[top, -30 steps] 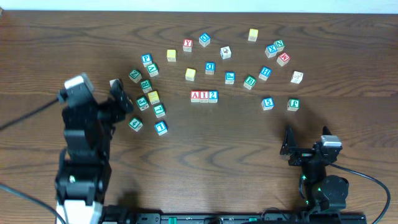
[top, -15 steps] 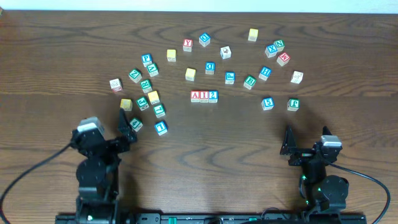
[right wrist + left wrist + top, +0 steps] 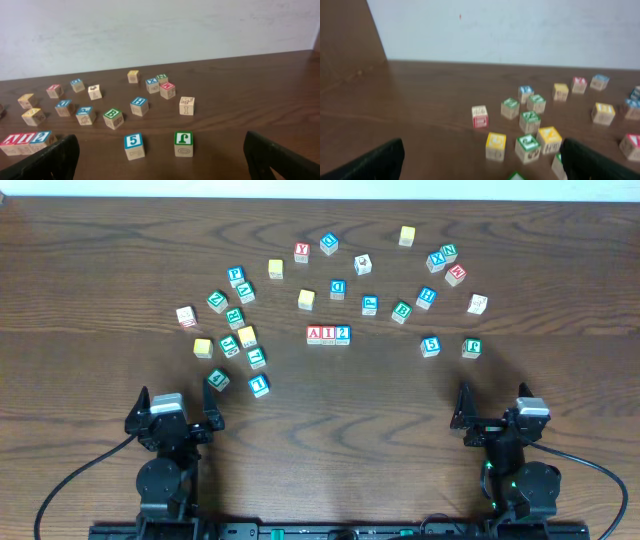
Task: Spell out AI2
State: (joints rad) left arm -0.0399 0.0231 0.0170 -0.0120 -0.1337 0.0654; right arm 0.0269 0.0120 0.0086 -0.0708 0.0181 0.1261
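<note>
Three wooden cubes stand touching in a row mid-table: the red "A" cube, the red "I" cube and the blue "2" cube. The same row shows at the lower left of the right wrist view: the "A", the "I", the "2". My left gripper sits near the front left edge, open and empty. My right gripper sits near the front right edge, open and empty. Both are well apart from the row.
Many other letter cubes lie scattered in an arc behind and beside the row, among them a blue "1" cube, a red "Y" cube, a blue "5" cube and a green cube. A white wall stands behind the table.
My left arm has drawn back from the left cube cluster to the front edge and lowered. The right arm and the cubes have not moved.
</note>
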